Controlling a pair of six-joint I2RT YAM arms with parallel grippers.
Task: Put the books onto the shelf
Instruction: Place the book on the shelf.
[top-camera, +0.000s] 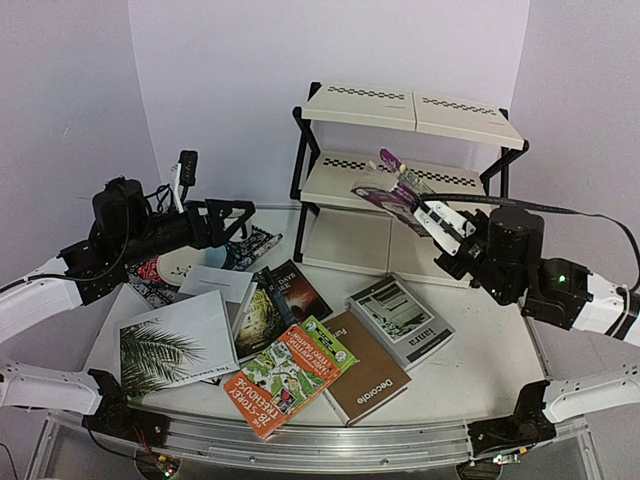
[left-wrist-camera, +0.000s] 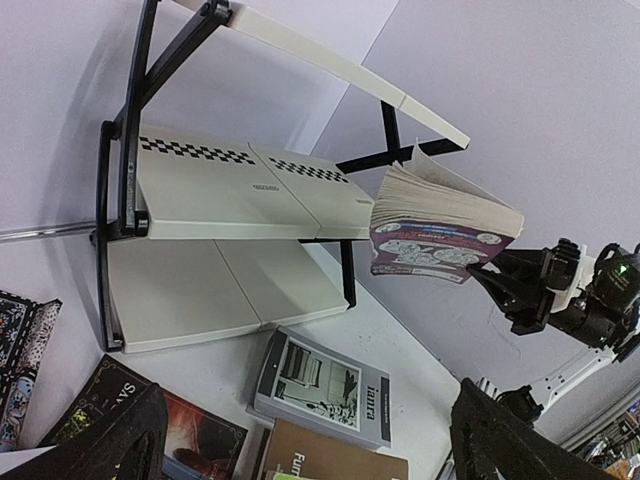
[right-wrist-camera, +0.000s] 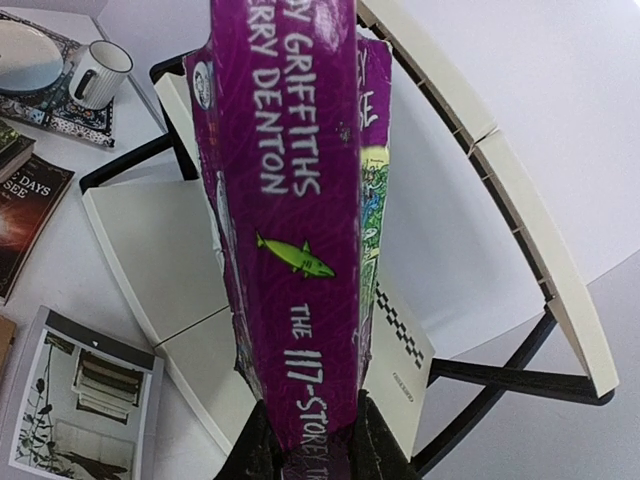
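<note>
We saw the right gripper (top-camera: 428, 214) clenched on the lower end of a purple Treehouse paperback (right-wrist-camera: 290, 200), one finger on each cover beside the spine. It held the paperback in the air, tilted, with the page edges fanned open and turned upward. The paperback hung at the front of the shelf (top-camera: 410, 112), close to the middle tier; we could not tell whether it touched the cream panel. All three tiers were bare of books.

The left gripper (left-wrist-camera: 300, 450) hovered with its jaws spread wide and nothing between them, over the left side of the table near the patterned placemat (top-camera: 252, 243).

The other books lay flat on the table before the shelf. The orange Treehouse book (top-camera: 278, 380) rested on a green book (top-camera: 338, 345). The brown "Decorate" book (top-camera: 372, 382) lay just beside them. The grey-white "ianra" book (top-camera: 400, 320) lay nearest the shelf's bottom tier. The palm-leaf book (top-camera: 165, 345) lay to the left, and a dark novel (top-camera: 298, 287) lay behind the group.
</note>
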